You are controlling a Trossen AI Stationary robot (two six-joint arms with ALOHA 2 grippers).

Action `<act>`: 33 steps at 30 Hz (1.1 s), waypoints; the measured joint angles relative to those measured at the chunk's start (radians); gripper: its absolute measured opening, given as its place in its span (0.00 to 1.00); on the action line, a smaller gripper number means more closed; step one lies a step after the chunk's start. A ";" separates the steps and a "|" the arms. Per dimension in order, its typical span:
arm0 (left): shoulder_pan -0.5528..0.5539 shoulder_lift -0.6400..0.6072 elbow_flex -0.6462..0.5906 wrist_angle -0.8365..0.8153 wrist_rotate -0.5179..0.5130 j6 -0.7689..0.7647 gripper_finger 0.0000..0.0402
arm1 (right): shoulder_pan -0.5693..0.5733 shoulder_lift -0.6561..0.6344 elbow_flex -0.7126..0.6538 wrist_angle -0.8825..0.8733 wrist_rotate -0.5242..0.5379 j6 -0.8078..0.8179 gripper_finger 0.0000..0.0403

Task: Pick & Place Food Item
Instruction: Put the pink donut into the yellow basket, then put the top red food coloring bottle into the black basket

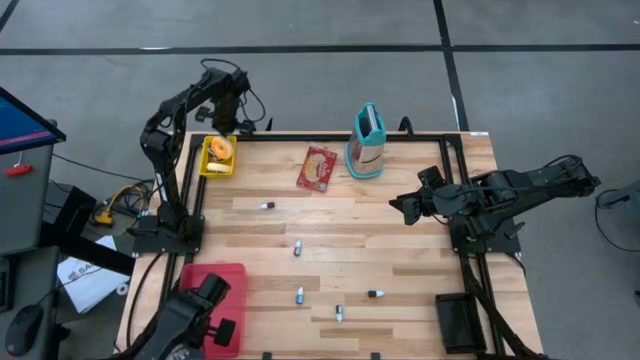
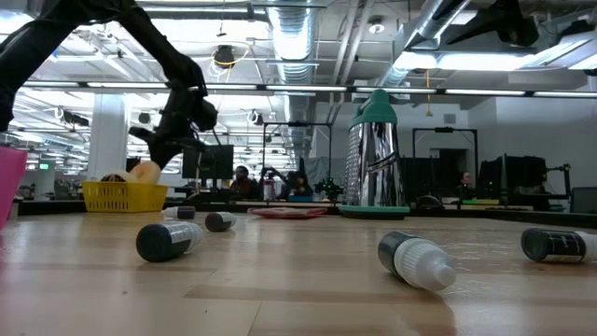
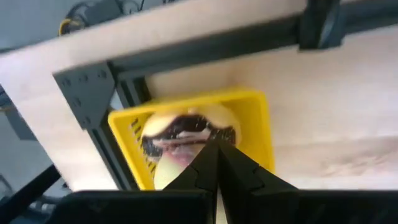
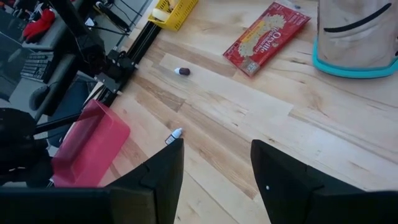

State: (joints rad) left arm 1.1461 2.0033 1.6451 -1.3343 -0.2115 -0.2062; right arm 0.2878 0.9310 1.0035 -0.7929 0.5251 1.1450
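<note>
From my console I saw the left hand point(image 1: 224, 128) poised above the one yellow basket point(image 1: 212, 167) at the far left corner of the worktop point(image 1: 400, 250), its fingers point(image 3: 214, 168) pressed together with nothing between them. In the left wrist view those closed fingers pointed down at two food items point(image 3: 186, 134), one a pale bun-like piece with a dark filling, which lay inside the basket. The right hand point(image 1: 402, 206) waited over the right side of the worktop, its two fingers point(image 4: 165, 171) standing apart and empty. I counted one red snack packet point(image 1: 318, 168) lying flat near the far edge, and just beside it one silver grater with a teal handle point(image 1: 367, 142) standing upright. Five small bottles point(image 1: 298, 249) lay scattered over the middle and near part of the boards, all on their sides as far as I could tell. One pink bin point(image 1: 222, 300) sat at the near left corner, partly hidden by another robot arm.
</note>
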 joint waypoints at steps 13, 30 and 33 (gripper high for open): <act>-0.049 -0.251 -0.200 0.008 0.047 -0.073 0.00 | 0.063 0.000 0.000 0.007 0.060 0.000 0.45; -0.501 -0.867 -0.579 0.326 0.213 -0.484 0.00 | 0.159 0.000 0.000 0.015 0.112 -0.004 0.45; -0.716 -0.970 -0.671 0.493 0.236 -0.538 0.00 | 0.164 0.000 0.000 0.015 0.112 -0.021 0.45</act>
State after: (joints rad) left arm 0.4299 1.0332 0.9738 -0.8411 0.0243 -0.7438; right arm 0.4518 0.9306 1.0035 -0.7776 0.6369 1.1239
